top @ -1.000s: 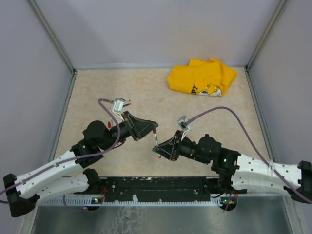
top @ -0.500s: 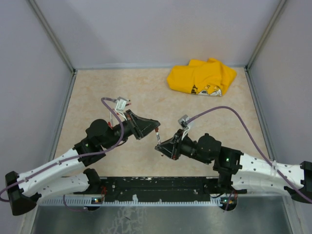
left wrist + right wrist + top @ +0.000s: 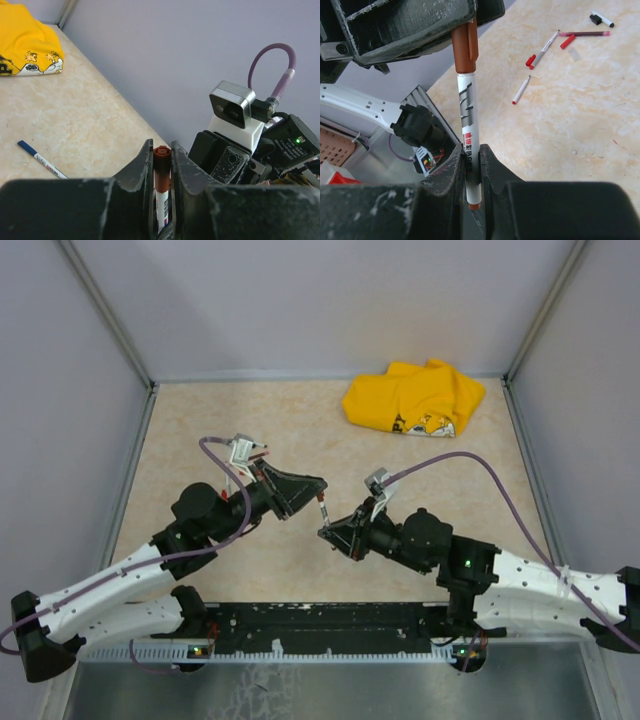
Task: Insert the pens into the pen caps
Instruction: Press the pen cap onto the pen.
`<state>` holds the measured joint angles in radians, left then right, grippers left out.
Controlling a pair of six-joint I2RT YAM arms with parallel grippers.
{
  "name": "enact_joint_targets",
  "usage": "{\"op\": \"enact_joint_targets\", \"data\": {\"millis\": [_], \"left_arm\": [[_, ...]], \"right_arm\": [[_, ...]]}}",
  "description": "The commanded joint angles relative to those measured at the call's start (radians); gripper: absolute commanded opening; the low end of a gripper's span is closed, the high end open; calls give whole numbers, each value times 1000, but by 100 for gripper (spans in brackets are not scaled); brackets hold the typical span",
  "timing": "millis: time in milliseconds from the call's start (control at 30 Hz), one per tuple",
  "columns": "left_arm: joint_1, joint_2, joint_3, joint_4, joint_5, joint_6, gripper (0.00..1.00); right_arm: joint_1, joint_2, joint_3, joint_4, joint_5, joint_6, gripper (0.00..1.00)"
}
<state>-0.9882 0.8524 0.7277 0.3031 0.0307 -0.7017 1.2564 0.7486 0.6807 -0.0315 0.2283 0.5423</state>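
Pinched in left gripper [image 3: 161,150]: brown pen cap [image 3: 465,45], mouth facing opposite fingertips for straight insertion. Clamped in right gripper [image 3: 471,156]: white pen [image 3: 467,112], tip inside cap, barrel bridging both grippers.

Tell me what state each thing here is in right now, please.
Left end effector: shut on brown cap.
Right end effector: shut on white pen.
Brown cap: over the pen's tip; fully seated, unclear.
White pen: in the air, between both end effectors.
Loose red cap: lying loose, on no pen.
Yellow cloth: crumpled.
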Motion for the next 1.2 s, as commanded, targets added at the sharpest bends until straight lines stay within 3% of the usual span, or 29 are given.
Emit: {"op": "enact_joint_targets", "data": {"millis": [0, 500, 933, 1167], "left_arm": [[-17, 6, 17, -47, 96, 5, 0], [-17, 21, 11, -22, 120, -14, 0], [-17, 17, 10, -31, 117, -10, 0], [-16, -1, 17, -48, 94, 4, 5]], "right_arm": [[-16, 0, 114, 156, 217, -31, 0], [-38, 69, 210, 232, 278, -160, 0], [-120, 144, 354, 221, 179, -202, 0], [-122, 123, 299, 153, 137, -172, 0]]}}
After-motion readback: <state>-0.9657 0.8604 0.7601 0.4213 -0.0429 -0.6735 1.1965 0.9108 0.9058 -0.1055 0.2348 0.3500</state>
